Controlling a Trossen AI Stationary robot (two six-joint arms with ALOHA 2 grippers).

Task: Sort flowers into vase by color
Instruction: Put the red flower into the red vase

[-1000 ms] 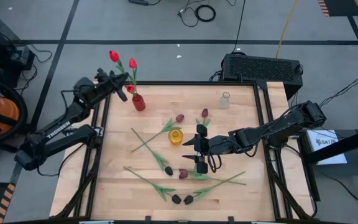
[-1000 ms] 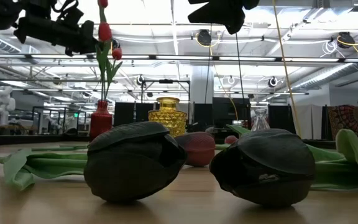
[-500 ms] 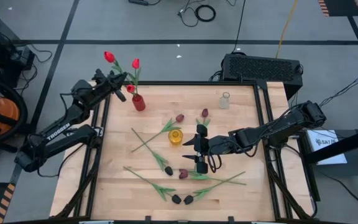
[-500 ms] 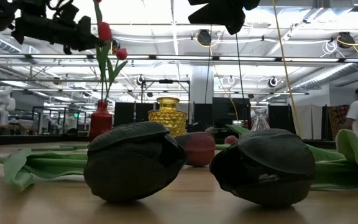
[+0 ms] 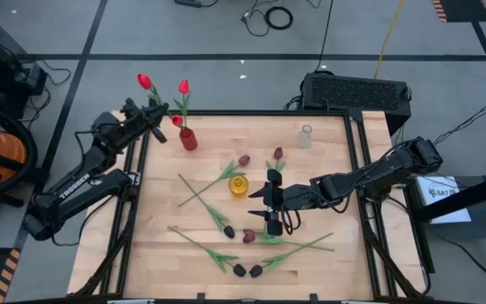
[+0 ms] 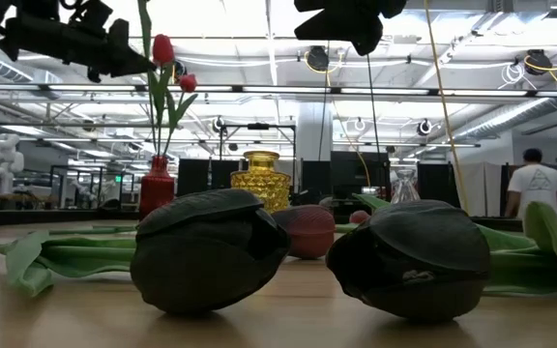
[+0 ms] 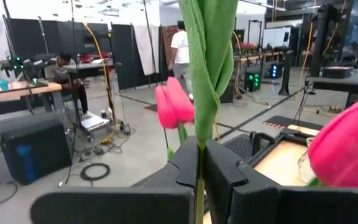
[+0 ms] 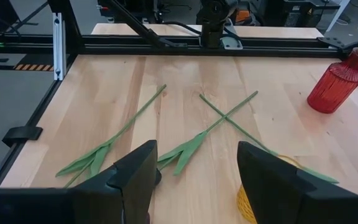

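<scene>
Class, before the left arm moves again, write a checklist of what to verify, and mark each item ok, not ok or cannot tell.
1. Left gripper shut on the red tulip's green stem: ok.
2. Stem end inside the ribbed red glass vase: cannot tell.
3. Red vase upright: ok.
4. Right gripper open, empty, over the table's middle: ok.
5. Amber glass vase upright: ok.
6. Dark tulips sorted: not ok, lying on the wooden table.
</scene>
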